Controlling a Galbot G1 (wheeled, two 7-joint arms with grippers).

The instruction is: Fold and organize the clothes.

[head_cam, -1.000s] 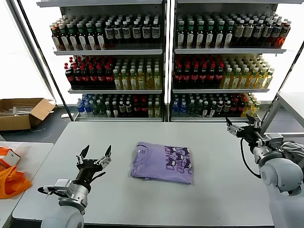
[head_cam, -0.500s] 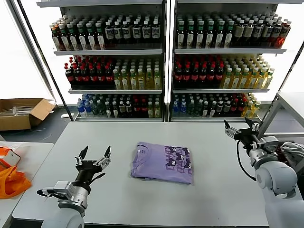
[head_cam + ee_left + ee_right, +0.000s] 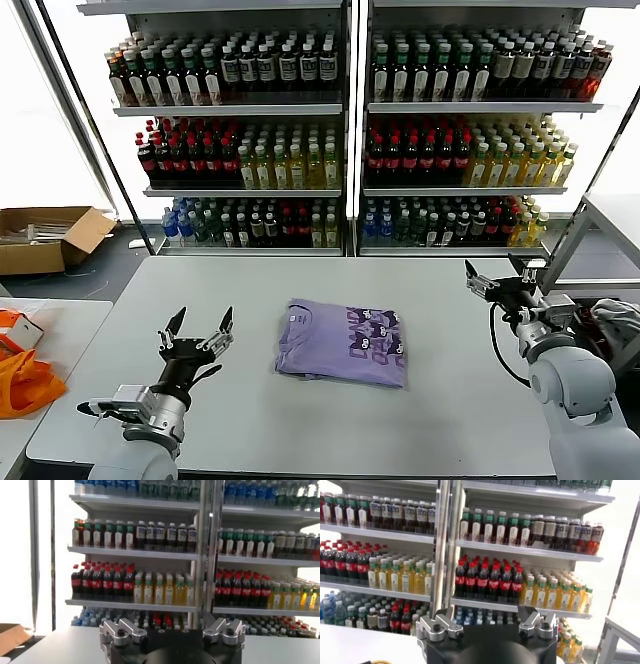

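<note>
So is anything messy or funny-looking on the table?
Not really. The purple T-shirt lies folded in the middle of the table, only turned slightly crooked to its edges. Both open hands, left hand and right hand, hover away from it.

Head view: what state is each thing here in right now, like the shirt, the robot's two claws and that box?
T-shirt: folded, flat on the table, untouched.
Left end effector: open, empty, beside the shirt.
Right end effector: open, empty, raised at the table's far right.
Cardboard box: flaps open, on the floor.
Orange bag: slumped on the side table.
</note>
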